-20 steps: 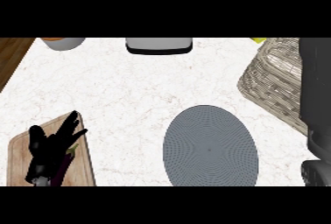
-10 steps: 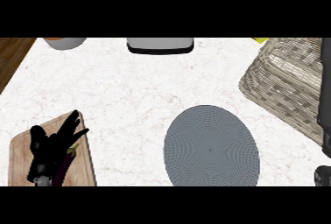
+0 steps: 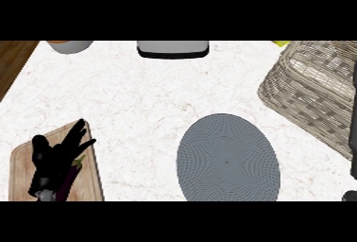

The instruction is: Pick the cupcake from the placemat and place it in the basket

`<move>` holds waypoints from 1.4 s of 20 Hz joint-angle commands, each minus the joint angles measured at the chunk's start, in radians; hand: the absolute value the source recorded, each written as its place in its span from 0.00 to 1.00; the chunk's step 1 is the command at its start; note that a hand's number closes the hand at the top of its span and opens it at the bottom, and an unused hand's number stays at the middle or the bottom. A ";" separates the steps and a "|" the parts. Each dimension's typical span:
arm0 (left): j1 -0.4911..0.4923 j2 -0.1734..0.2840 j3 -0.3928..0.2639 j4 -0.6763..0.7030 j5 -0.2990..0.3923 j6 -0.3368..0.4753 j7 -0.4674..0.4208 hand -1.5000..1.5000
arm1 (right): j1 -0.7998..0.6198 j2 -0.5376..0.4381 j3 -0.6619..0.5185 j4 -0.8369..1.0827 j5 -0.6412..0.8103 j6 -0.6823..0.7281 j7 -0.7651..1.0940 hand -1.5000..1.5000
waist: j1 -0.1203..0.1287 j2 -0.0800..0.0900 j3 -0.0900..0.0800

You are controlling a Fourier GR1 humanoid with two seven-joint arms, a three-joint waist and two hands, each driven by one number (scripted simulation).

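Placemat [image 3: 228, 158], bench's near edge, bare; basket [image 3: 314, 90], right edge; left hand [image 3: 55, 158] open, resting; right hand unseen.

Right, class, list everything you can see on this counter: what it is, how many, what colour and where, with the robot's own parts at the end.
counter: one, white marble, fills most of the view
placemat: one, grey oval, lower centre, nothing on it
basket: one, beige wicker, right edge
cutting board: one, light wood, lower left
eggplant: one, dark purple, on the cutting board, partly under the left hand
bowl: one, grey, top left, cut off
container: one, grey with black base, top centre, cut off
yellow item: one, top right, too little shows to name
cupcake: none visible
left hand: one, black, open, resting over the cutting board
right arm: dark strip at the right edge; hand not shown
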 commanded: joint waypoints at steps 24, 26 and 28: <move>0.067 -0.030 0.033 0.107 -0.031 -0.004 -0.004 0.50 | 0.312 -0.109 -0.028 -0.296 -0.044 0.060 0.031 0.00 | -0.034 -0.001 -0.016; 0.089 -0.045 0.020 0.076 -0.045 0.009 -0.009 0.50 | 0.342 -0.163 -0.070 -0.322 -0.068 0.094 0.037 0.00 | -0.029 -0.001 -0.016; 0.117 -0.048 0.019 0.055 -0.046 0.013 -0.004 0.50 | 0.386 -0.162 -0.096 -0.407 -0.072 0.102 0.071 0.00 | -0.034 -0.003 -0.016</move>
